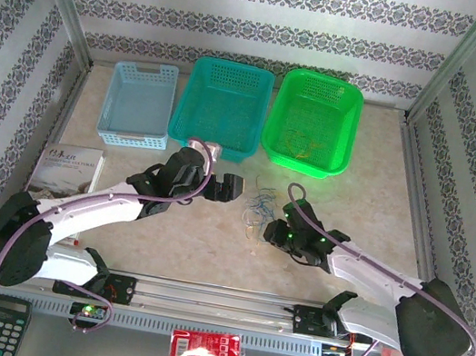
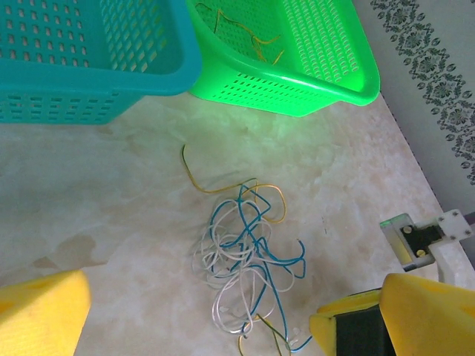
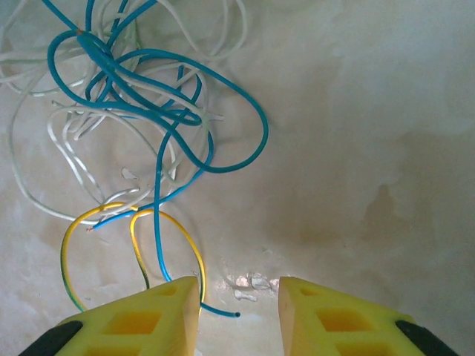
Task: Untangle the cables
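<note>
The cables (image 1: 259, 205) lie in one loose knot near the middle of the worktop (image 1: 378, 221), a pale, marbled, faintly glossy surface. They are very thin, curly strands: blue loops crossing over limp white ones, with a few yellow-orange arcs at the edges of the heap.

From the left wrist view, the tangle (image 2: 256, 245) sits between the wide-spread yellow fingers (image 2: 41, 311) of the left gripper (image 2: 197, 311), which touches nothing. In the top view this gripper (image 1: 229, 186) hovers just beside the knot, on its left.

The right gripper (image 1: 274, 226) is on the knot's near right side. In its wrist view, the blocky yellow plastic fingers (image 3: 148, 319) of this gripper (image 3: 237, 297) stand a narrow gap apart. The cut end of a blue strand lies on the worktop in that gap, not pinched. Two yellow arcs curve just beside the left finger, and the blue-and-white knot (image 3: 100, 59) lies farther off.

Along the far edge stand three perforated plastic baskets side by side: light blue (image 1: 139, 101), teal (image 1: 224, 102) and bright green (image 1: 333, 112). The green one holds a few yellow strands (image 2: 256, 41).
</note>
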Controlling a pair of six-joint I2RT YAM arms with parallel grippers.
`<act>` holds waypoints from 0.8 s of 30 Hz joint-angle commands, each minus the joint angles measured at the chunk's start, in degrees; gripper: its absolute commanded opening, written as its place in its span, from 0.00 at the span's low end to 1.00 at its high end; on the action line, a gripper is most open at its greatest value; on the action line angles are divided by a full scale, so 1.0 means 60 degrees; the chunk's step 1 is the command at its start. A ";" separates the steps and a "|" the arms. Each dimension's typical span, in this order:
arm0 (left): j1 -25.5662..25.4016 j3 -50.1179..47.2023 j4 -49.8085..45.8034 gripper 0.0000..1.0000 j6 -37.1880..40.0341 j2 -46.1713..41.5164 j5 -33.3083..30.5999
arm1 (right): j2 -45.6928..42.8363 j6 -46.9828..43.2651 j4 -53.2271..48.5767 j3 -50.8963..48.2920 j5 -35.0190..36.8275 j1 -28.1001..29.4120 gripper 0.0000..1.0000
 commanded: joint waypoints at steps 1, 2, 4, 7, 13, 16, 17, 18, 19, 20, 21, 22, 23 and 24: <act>0.0168 0.0232 0.0510 1.00 -0.0080 0.0159 0.0159 | 0.0335 0.0033 0.0325 0.0046 -0.0084 0.0115 0.32; 0.0161 0.0231 0.0552 1.00 -0.0117 0.0179 0.0181 | 0.0409 0.0023 0.0383 0.0061 -0.0117 0.0130 0.32; 0.0182 0.0244 0.0582 1.00 -0.0151 0.0241 0.0228 | 0.0585 0.0021 0.0522 0.0090 -0.0163 0.0123 0.31; 0.0196 0.0282 0.0588 1.00 -0.0147 0.0264 0.0258 | 0.0810 0.0032 0.0701 0.0096 -0.0220 0.0134 0.29; 0.0263 0.0270 0.0632 1.00 -0.0117 0.0250 0.0257 | 0.1052 0.0056 0.0900 0.0138 -0.0288 0.0154 0.22; 0.0285 0.0261 0.0667 1.00 -0.0115 0.0277 0.0290 | 0.0953 0.0090 0.0900 0.0120 -0.0281 0.0151 0.08; 0.0277 0.0262 0.0669 1.00 -0.0104 0.0287 0.0314 | 0.0857 0.0100 0.0898 0.0120 -0.0270 0.0152 0.03; 0.0298 0.0262 0.0662 1.00 -0.0096 0.0283 0.0324 | 0.0762 0.0117 0.0872 0.0120 -0.0245 0.0163 0.00; 0.0289 0.0267 0.0665 1.00 -0.0077 0.0274 0.0335 | 0.0627 0.0116 0.0823 0.0145 -0.0207 0.0139 0.00; 0.0314 0.0255 0.0672 1.00 -0.0063 0.0280 0.0338 | 0.0509 0.0094 0.0729 0.0171 -0.0187 0.0111 0.00; 0.0322 0.0246 0.0664 1.00 -0.0030 0.0268 0.0359 | 0.0357 0.0056 0.0621 0.0241 -0.0150 0.0067 0.00; 0.0329 0.0245 0.0687 1.00 -0.0003 0.0270 0.0387 | 0.0203 -0.0001 0.0484 0.0328 -0.0136 0.0022 0.00; 0.0342 0.0220 0.0728 1.00 0.0042 0.0261 0.0425 | 0.0078 -0.0057 0.0366 0.0425 -0.0120 -0.0022 0.00; 0.0344 0.0204 0.0760 1.00 0.0088 0.0253 0.0473 | -0.0068 -0.0128 0.0211 0.0563 -0.0105 -0.0081 0.00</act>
